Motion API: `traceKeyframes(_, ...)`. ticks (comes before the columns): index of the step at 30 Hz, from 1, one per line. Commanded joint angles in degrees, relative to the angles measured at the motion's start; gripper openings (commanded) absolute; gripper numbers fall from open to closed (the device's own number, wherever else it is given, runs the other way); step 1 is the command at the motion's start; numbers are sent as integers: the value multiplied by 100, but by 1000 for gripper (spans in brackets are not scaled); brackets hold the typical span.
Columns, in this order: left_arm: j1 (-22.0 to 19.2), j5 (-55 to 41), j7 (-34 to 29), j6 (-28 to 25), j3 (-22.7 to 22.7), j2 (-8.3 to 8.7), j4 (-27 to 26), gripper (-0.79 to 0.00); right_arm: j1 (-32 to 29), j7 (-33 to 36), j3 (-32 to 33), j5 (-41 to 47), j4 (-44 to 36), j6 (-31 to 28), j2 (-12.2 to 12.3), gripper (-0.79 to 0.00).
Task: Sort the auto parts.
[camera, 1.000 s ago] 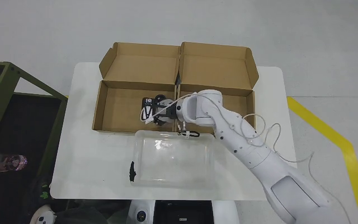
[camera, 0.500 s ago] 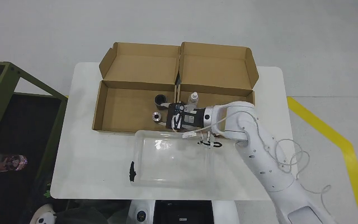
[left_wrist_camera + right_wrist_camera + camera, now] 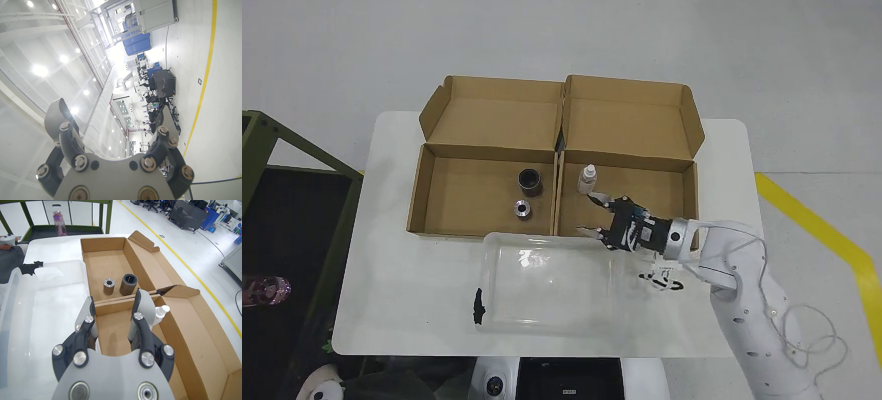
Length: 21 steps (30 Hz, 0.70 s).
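Right hand (image 3: 592, 215): fingers spread, gripping nothing, hovering over the near edge of the brown cardboard box (image 3: 652, 185) that holds the small white plastic bottle (image 3: 587, 178). The bottle stands upright at the far wall by the divider, near one fingertip.

The dark steel sleeve (image 3: 530, 181) and the shorter bright-faced steel bushing (image 3: 521, 209) stand upright just beside each other in the neighbouring cardboard box (image 3: 457, 195). Metal in one box and the bottle in the other, so this reads as sorted by type.

The clear plastic bin (image 3: 487, 280) sits on the white surface (image 3: 392, 260) just in front of both boxes; likely the source.

The top view gives the layout. The right wrist view adds both bores and has a finger partly hiding the bottle.

Left hand (image 3: 110, 109): open, holding nothing, aimed out at the hall.
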Motion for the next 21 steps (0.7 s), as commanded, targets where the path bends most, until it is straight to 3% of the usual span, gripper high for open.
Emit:
traceKeyframes(1, 0, 0, 0, 0, 0, 0, 0, 0, -213, -311, 178, -164, -61, 23, 40, -397)
traceKeyframes(6, 0, 0, 0, 0, 0, 0, 0, 0, -727, -1060, 621, -584, -150, 234, 132, -332)
traceKeyframes(21, 0, 0, 0, 0, 0, 0, 0, 0, -2028, -3008, 1811, -1025, -189, 1144, 308, -323)
